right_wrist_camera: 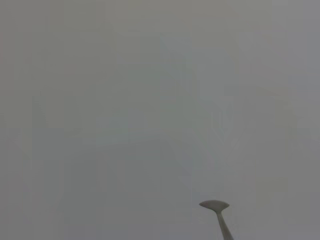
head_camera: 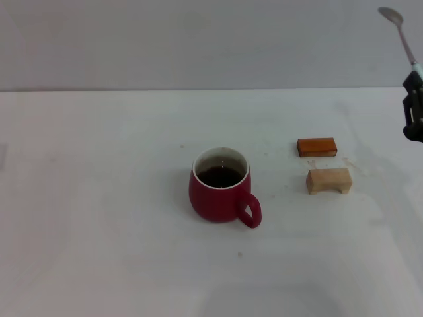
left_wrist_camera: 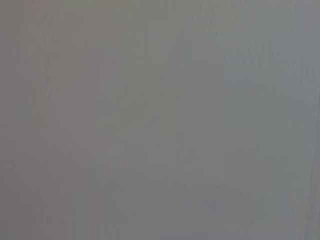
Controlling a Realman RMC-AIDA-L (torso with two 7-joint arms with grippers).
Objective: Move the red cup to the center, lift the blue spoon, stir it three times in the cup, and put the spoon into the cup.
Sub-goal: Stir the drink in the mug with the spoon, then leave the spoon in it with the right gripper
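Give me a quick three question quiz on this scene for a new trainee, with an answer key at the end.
1. True or false: the blue spoon lies on the table.
2. Which gripper holds the spoon: A left, B right?
3. How many wooden blocks sit to the right of the red cup?

Key:
1. False; it is held up in the air, bowl uppermost.
2. B.
3. Two: an orange-brown block and a tan block.

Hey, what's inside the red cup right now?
The red cup holds a dark liquid below its white rim. Nothing shows above the surface; anything beneath it is hidden. The blue spoon is not inside: the right end effector holds it up at the table's far right.
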